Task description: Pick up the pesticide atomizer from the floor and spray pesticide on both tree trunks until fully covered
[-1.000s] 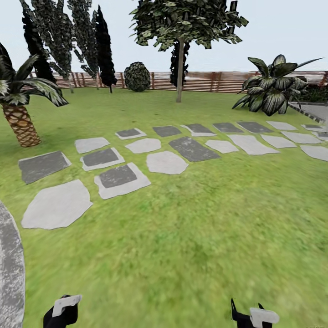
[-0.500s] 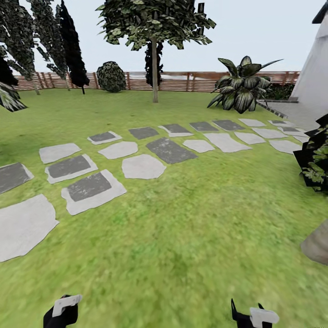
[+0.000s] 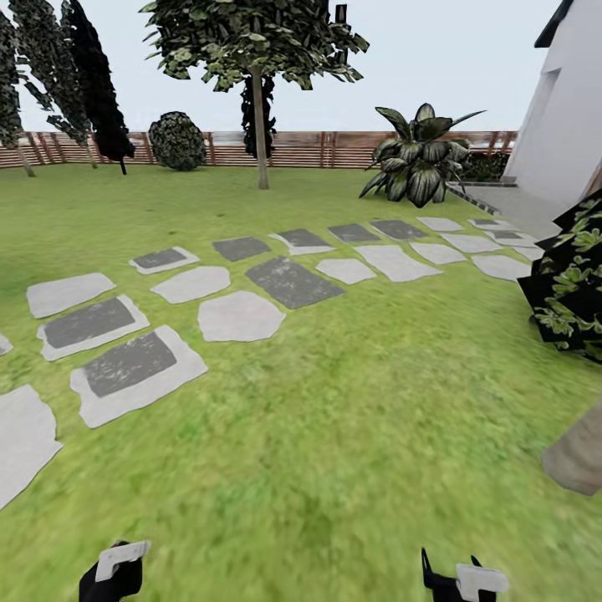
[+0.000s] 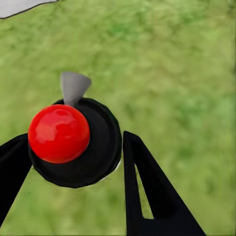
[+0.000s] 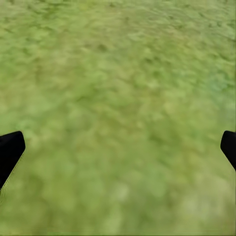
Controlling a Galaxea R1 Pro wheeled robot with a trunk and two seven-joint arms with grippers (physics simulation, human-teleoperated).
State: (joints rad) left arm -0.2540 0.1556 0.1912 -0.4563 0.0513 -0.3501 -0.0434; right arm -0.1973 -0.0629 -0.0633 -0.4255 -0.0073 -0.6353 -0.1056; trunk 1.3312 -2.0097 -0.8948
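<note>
In the left wrist view the pesticide atomizer sits between two black fingers, showing a red ball on a round black cap with a grey nozzle. My left gripper is shut on it, low at the head view's left. My right gripper is open over bare grass, low at the right. One tree stands far ahead, its straight tree trunk before the fence. A second thick grey-tan trunk base rises from the lawn close on my right.
Grey stepping stones cross the lawn ahead and to the left. A dark leafy shrub crowds the right side above the near trunk. A white house wall stands at the far right, and a brown slat fence closes the back.
The camera has turned right: stones, tree and fence slid left in the picture. The house wall, the dark shrub and the near trunk have come in on the right. Both grippers hold their places.
</note>
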